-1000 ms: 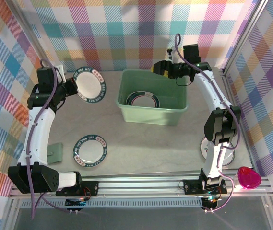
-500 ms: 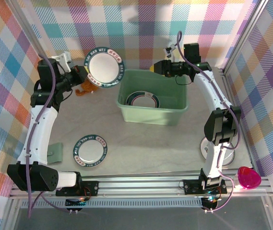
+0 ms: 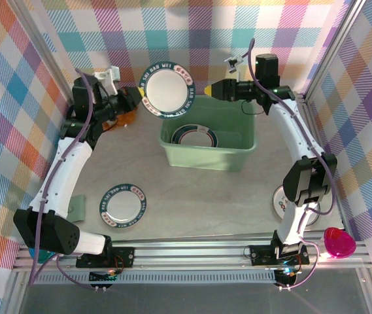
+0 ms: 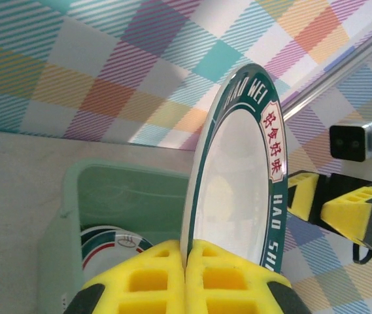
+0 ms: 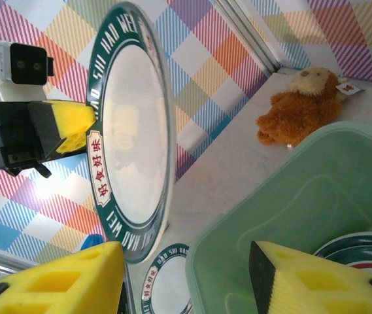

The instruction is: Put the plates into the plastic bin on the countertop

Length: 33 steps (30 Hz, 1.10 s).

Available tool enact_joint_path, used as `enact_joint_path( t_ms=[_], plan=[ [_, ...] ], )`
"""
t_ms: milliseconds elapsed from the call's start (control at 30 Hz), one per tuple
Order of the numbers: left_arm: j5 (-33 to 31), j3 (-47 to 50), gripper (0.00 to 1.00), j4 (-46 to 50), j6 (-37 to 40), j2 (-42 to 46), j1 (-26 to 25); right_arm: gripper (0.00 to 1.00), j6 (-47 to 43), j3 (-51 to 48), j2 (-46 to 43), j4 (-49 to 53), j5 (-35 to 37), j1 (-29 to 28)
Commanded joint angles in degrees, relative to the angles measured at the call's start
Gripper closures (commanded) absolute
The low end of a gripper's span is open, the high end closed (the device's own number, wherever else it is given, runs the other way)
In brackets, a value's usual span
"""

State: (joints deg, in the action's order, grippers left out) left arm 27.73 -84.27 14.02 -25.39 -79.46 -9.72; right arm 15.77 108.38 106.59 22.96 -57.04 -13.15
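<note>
My left gripper [image 3: 138,97] [image 4: 187,252] is shut on the rim of a white plate [image 3: 167,88] [image 4: 238,176] with a dark green lettered band. It holds the plate on edge above the back left corner of the mint-green plastic bin [image 3: 205,157] [image 4: 107,190]. My right gripper [image 3: 210,89] [image 5: 186,261] hangs open over the bin's back rim, facing that plate [image 5: 133,131] and apart from it. Two banded plates lie stacked in the bin. A matching green-rimmed plate [image 3: 123,205] lies on the countertop [image 3: 172,190] front left. Another plate [image 3: 284,203] sits partly under the right arm.
A brown plush toy [image 5: 301,104] [image 3: 125,118] lies at the back wall behind the left arm. A pink heart-shaped object [image 3: 338,243] rests on the front rail at the right. A small pale green piece [image 3: 76,207] lies by the left arm. Plaid walls close in three sides.
The left arm has lifted the plate and carried it right, from the back left of the counter to above the bin's corner. The right gripper rose slightly and is closing.
</note>
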Motion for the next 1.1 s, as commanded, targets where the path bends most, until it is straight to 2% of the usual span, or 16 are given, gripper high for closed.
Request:
enact_joint_path(
  t_ms=[0,367,567,733,867,1067],
  plan=[
    [2.2,-0.4,1.00,-7.5,-2.0,0.4,-1.0,0.48,-0.3,-1.0,-1.5,-0.3,0.7,-0.9],
    [1.9,0.2,1.00,-9.8,-2.4,-1.1,-3.1,0.53,3.5,-6.8,-4.3,-7.1,0.2,-1.4],
    [0.6,0.3,1.00,-9.2,-1.7,-0.7,-3.1,0.53,0.6,-9.3,-6.6,-4.2,4.5,-1.0],
    [0.0,0.4,1.00,-8.8,-1.3,-0.4,-3.1,0.50,3.9,-14.1,-9.5,-10.5,4.9,0.5],
    [1.4,1.0,1.00,-11.1,-3.0,-1.0,-3.5,0.45,5.8,-15.6,-10.1,-15.4,0.7,0.4],
    [1.6,0.8,1.00,-11.5,-2.9,-1.6,-5.0,0.43,7.7,-15.7,-9.4,-17.2,0.6,-0.6]
  ],
)
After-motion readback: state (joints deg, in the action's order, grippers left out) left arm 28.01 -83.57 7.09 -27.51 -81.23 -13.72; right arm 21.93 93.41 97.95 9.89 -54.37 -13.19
